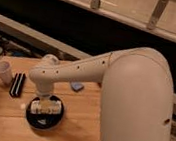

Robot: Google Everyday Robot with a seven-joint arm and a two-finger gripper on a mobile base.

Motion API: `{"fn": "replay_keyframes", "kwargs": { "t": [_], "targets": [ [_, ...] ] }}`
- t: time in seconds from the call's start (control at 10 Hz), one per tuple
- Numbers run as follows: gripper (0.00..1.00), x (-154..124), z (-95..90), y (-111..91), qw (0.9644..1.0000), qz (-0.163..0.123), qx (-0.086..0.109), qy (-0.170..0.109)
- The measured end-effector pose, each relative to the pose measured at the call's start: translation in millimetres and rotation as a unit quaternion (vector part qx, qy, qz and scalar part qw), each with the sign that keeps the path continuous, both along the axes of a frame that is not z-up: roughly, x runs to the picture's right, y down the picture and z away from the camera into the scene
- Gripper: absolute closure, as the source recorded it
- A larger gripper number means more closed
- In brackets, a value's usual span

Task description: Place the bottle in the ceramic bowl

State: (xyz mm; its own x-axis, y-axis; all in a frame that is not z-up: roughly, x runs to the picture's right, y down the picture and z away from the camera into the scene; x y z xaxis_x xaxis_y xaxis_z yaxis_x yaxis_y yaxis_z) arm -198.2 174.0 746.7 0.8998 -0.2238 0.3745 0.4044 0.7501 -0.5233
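Bottle [44,108] lies on its side inside the bowl [45,123], so I'd call the place nearly done. Gripper [44,97] sits right over it, at the bottle's 12 o'clock, seemingly touching. I can't tell whether it grips the bottle or not. Left to do: confirm release, pull clear. Cup [2,71] is at the bowl's 10 o'clock.

Arm [89,69] is spanning right to left — bent at the elbow.
Wrist [44,75] is pointing down, gripper [45,104] is hanging low beneath it.

the claw [45,107] hangs over the dark bowl [36,120] on the wooden table [0,118].
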Motion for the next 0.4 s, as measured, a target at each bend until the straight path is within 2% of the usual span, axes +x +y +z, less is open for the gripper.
{"fn": "replay_keyframes", "kwargs": {
  "t": [0.1, 0.4],
  "targets": [
    [0.40, 0.1, 0.1, 0.1, 1.0000, 0.000, 0.000, 0.000],
    [0.16, -1.4, -0.4, 1.2, 1.0000, -0.001, 0.001, -0.001]
  ]
}}
